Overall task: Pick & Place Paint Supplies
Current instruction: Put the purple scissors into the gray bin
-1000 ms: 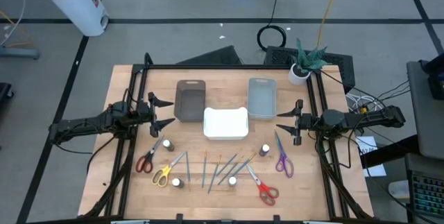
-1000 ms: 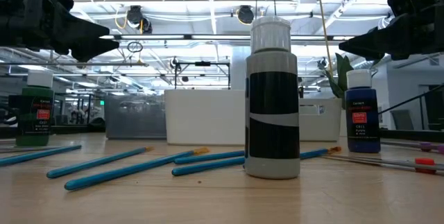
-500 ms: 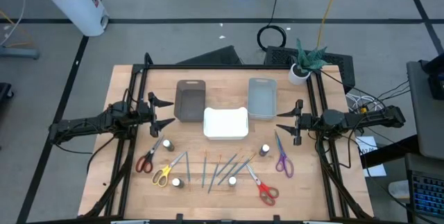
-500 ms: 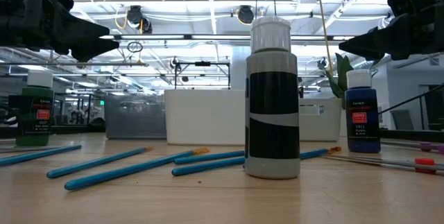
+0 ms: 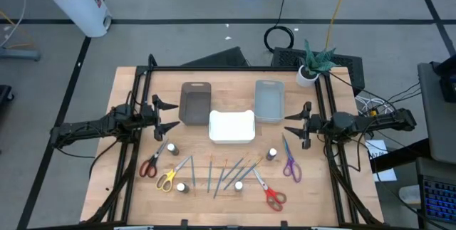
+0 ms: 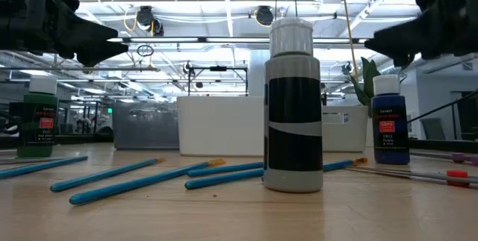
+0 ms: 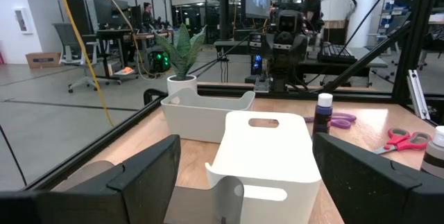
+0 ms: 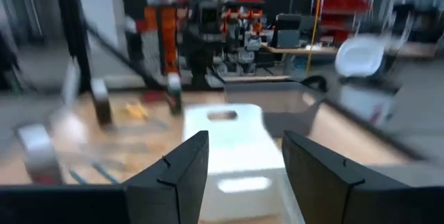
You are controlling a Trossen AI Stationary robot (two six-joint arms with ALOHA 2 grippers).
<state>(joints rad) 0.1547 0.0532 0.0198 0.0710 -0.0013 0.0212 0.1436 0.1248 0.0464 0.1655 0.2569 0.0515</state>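
Left hand [image 5: 166, 115] — wide open, empty

I see a pale wooden counter [image 5: 214, 201], brown tray [image 5: 195, 103], white tray [image 5: 231, 126], grey tray [image 5: 269, 100]. Scissors: red handles [image 5: 149, 167], yellow handles [image 5: 166, 181], purple handles [image 5: 291, 168]. Brushes [image 6: 123, 180] are teal-blue; the nearest bottle [image 6: 292, 107] is black-banded, white-capped.

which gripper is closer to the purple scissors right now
Right. The right gripper hangs just above the purple scissors at the table's right side; the left gripper is across the table, far left.

overhead, table-level, two wrist views, all sharing white tray [image 5: 231, 126]
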